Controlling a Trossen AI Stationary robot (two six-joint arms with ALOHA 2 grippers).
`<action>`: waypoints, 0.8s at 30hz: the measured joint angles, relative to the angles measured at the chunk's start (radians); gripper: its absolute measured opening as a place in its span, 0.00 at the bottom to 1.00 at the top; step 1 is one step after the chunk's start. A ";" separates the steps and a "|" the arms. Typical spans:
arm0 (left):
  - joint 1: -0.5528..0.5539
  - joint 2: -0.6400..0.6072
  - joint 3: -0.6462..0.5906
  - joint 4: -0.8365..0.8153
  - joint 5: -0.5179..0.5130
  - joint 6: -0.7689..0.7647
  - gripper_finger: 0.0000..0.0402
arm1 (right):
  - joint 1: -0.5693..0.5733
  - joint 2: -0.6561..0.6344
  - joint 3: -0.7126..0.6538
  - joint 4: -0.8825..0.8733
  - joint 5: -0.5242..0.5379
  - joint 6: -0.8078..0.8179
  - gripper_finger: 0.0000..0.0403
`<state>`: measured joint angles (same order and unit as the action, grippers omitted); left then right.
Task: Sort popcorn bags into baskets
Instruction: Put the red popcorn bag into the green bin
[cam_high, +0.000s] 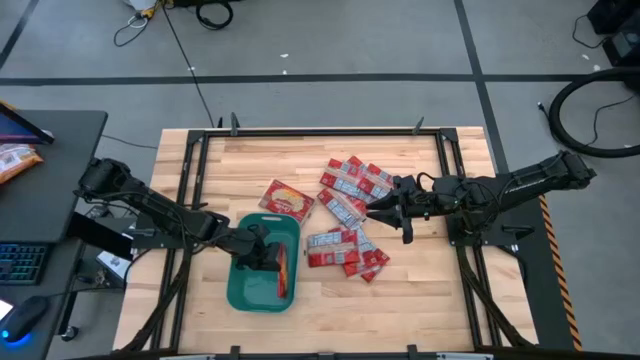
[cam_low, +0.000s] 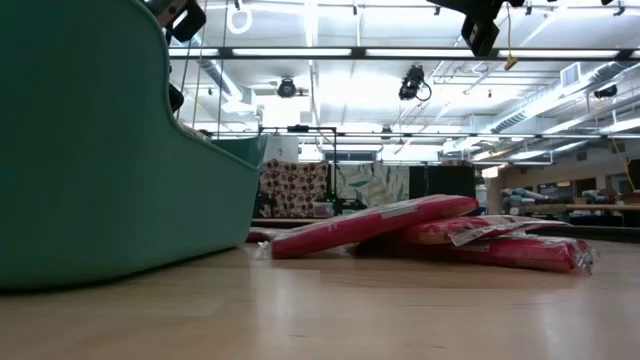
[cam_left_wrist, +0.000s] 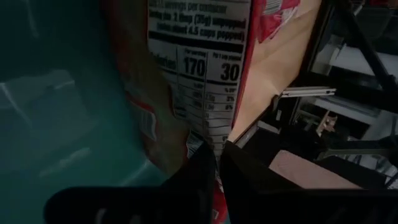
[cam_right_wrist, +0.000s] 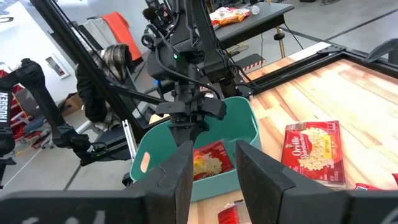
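A light wooden tabletop (cam_high: 420, 290) edged with a black frame stands on a grey floor, and the low view looks past it into a large hall with strip lights overhead.

Near the tabletop's left front corner sits the teal basket (cam_high: 240, 290), a shallow bin with rounded corners. The left tool (cam_high: 272, 257) hangs over it, its two fingers drawn narrow around the edge of a red popcorn packet (cam_high: 284, 272) that hangs down inside the basket. In the left wrist view the packet's nutrition panel (cam_left_wrist: 202, 68) hangs just ahead of the dark fingers (cam_left_wrist: 199, 180), against the teal wall. The right wrist view shows the same packet (cam_right_wrist: 208, 160) low inside the basket, under the left tool.

Just beyond the basket, a larger squarish red bag (cam_high: 287, 200) with a yellowish picture lies flat on the wood.

To the right, around the middle of the tabletop, a heap of small red packets (cam_high: 348, 215) with white panels lies overlapping; the low view shows them stacked loosely, one tilted over the others.

The right tool (cam_high: 392, 212) hovers beside that heap, at its right edge, its fingers parted with nothing between them.
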<state>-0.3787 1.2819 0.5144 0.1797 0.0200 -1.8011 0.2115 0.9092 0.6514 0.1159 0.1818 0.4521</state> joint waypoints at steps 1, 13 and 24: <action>0.000 0.000 0.000 0.002 0.000 -0.001 0.07 | 0.000 0.000 0.000 0.000 0.000 0.000 0.31; 0.021 0.000 0.000 -0.024 0.086 -0.016 0.08 | 0.000 0.000 0.000 0.003 0.000 -0.002 0.31; 0.036 -0.006 0.061 -0.166 0.093 -0.016 0.08 | 0.000 0.000 0.000 0.004 -0.020 0.000 0.31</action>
<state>-0.3431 1.2755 0.5757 0.0136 0.1129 -1.8174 0.2115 0.9092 0.6514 0.1197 0.1619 0.4522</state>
